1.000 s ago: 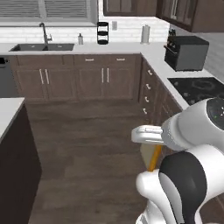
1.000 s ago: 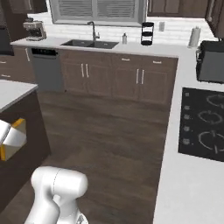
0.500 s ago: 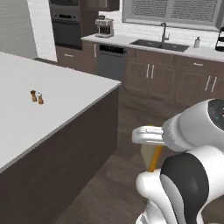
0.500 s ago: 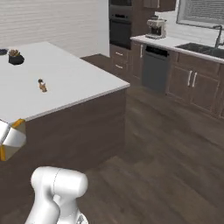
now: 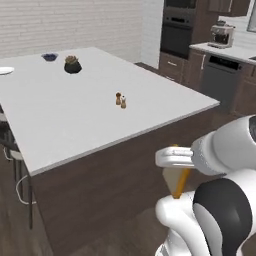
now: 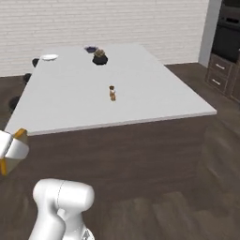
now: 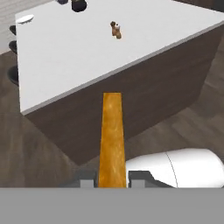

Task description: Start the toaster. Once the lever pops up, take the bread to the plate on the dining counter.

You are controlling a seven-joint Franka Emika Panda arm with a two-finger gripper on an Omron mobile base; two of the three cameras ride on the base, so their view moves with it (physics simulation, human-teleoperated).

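While the pincer (image 7: 112,181) grips the bread (image 7: 111,135) edge-on, transport is underway; next comes reaching the plate (image 6: 49,57) at the table's (image 6: 140,89) far corner.

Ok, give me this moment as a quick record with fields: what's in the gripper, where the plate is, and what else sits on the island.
gripper: shut on the bread, slice seen edge-on between the fingertips
bread height: carried above the countertop level, in front of the island's dark side
dining counter: off-white top, ahead of the robot
plate: white, at the far left corner, bare
shakers: small pair, mid-counter
potted plant: far end
blue bowl: behind the plant
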